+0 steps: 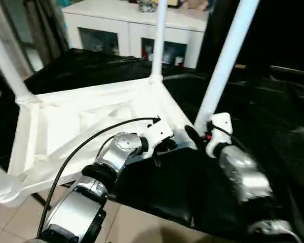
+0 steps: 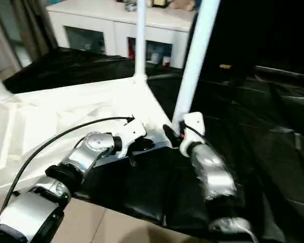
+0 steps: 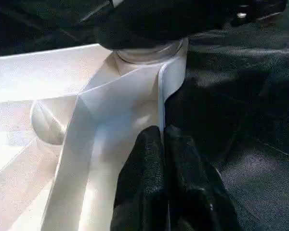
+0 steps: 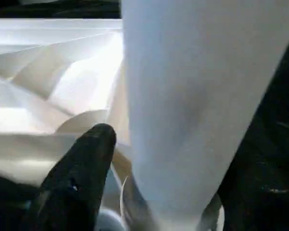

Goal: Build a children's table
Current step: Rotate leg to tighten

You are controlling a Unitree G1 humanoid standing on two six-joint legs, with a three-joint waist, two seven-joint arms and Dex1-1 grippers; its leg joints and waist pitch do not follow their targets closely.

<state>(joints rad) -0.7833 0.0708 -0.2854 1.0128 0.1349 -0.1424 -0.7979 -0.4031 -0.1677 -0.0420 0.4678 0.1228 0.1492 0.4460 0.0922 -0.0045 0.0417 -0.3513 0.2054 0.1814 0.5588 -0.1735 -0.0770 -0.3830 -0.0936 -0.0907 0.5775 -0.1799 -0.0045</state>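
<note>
Tabletop: white ribbed plastic rectangular tabletop [image 1: 91, 121] lies upside down on black-covered table [image 1: 273, 131].
Legs: white cylindrical legs [image 1: 225, 61] stand in corner sockets.
Left hand [image 3: 163, 144]: closed, pinching tabletop rim.
Right hand [image 1: 192, 135]: fingers apart around nearest leg's base.

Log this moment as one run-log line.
white plastic tabletop: upside down on black cover | near-right white cylindrical leg: standing in corner socket | left end effector: shut at tabletop rim | right end effector: beside that leg's base
</note>
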